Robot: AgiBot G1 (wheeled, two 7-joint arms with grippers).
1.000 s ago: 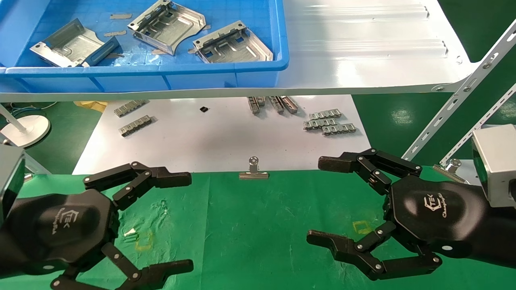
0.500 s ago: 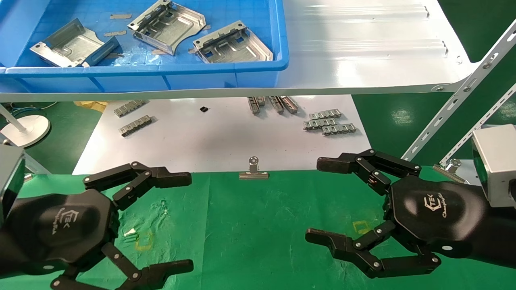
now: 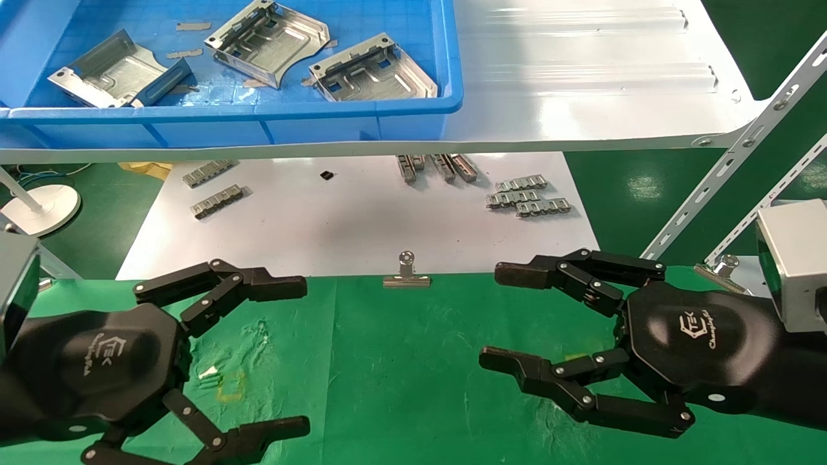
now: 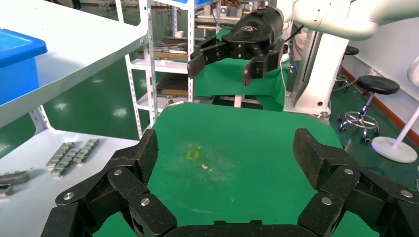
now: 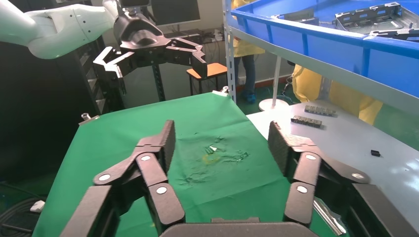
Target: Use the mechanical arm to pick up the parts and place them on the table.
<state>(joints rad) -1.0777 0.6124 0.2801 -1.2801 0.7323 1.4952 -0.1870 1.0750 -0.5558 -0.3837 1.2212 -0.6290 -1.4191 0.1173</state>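
Right claw [image 3: 494, 316] hovers over the green surface [image 3: 400, 374], fingers spread wide, gripping nothing, just right of the binder clip [image 3: 406, 274]. Left claw [image 3: 303, 352] hangs left of that clip, equally splayed and empty. Three stamped metal parts [image 3: 271, 42] sit in the blue bin [image 3: 362, 119], well beyond the clip.

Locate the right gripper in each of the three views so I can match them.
Head view: right gripper at lower right, open, over the green table.
Left wrist view: far off, top centre.
Right wrist view: foreground.
Shared landmark: the yellow square mark on the cloth.
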